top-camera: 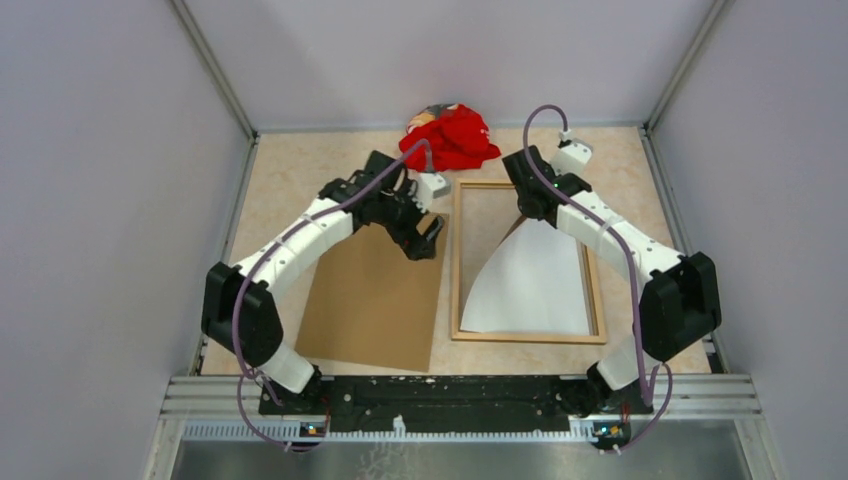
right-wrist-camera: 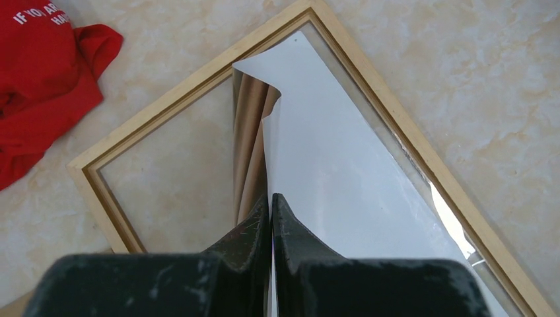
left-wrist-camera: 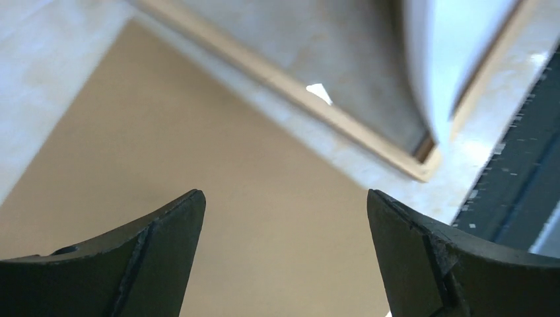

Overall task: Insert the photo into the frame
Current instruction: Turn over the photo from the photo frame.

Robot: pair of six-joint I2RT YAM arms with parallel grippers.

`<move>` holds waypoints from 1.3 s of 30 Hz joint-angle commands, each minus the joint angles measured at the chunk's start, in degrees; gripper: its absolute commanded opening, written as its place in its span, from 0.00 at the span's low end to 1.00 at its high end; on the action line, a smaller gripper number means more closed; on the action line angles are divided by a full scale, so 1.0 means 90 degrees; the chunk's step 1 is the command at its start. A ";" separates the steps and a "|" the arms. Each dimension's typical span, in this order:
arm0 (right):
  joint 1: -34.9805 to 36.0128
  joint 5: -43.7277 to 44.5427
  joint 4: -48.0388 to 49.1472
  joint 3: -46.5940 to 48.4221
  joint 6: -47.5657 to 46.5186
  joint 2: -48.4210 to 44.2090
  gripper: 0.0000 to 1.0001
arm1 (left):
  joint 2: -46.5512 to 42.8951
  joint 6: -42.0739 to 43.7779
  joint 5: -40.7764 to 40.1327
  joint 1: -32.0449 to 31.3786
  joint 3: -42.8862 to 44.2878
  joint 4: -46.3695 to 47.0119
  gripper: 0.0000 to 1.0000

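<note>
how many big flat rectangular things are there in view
3. The plain brown board lies on the left. The light-brown wooden frame lies on the right. The white-backed photo sits within the frame, its far end lifted, pinched in the right gripper. None seems hidden.

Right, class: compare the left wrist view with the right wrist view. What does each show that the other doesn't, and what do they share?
Only the left wrist view shows much of the brown board and the left end effector, open above it and holding nothing. Only the right wrist view shows the red cloth and the right end effector, shut on the photo, whose printed side curls into sight. Both show the frame, the photo's white reverse lying partly inside it, and the pale table.
</note>
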 commanded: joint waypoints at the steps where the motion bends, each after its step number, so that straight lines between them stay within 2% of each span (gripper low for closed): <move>1: 0.0030 -0.0060 0.0077 0.0359 0.0196 0.0029 0.02 | 0.0404 -0.0646 0.0346 -0.0924 0.0375 0.0078 0.98; 6: 0.0024 -0.0072 0.0082 0.0418 0.0328 0.0063 0.02 | 0.0622 -0.1297 0.0885 -0.1474 0.0360 0.0679 0.98; 14: -0.0109 -0.0406 0.0225 0.0309 0.0541 -0.0038 0.02 | 0.0042 -0.2102 0.0862 -0.1703 -0.1020 0.3307 0.99; 17: -0.0114 -0.0414 0.0229 0.0274 0.0594 -0.0048 0.02 | 0.0373 -0.2459 0.0818 -0.1794 -0.0929 0.3469 0.99; 24: -0.0171 -0.0492 0.0239 0.0122 0.0705 -0.0100 0.02 | 0.0931 -0.2587 0.0813 -0.1921 -0.0662 0.3796 0.97; 32: -0.0288 -0.0698 0.0369 0.0026 0.0742 -0.0137 0.01 | 0.1203 -0.2519 0.0679 -0.1969 -0.0530 0.4030 0.81; 36: -0.0306 -0.0783 0.0421 -0.0005 0.0748 -0.0146 0.01 | 0.1298 -0.2452 0.0614 -0.1992 -0.0481 0.4166 0.67; 39: -0.0330 -0.0884 0.0486 -0.0050 0.0738 -0.0151 0.01 | 0.1412 -0.2441 0.0598 -0.1994 -0.0373 0.4200 0.62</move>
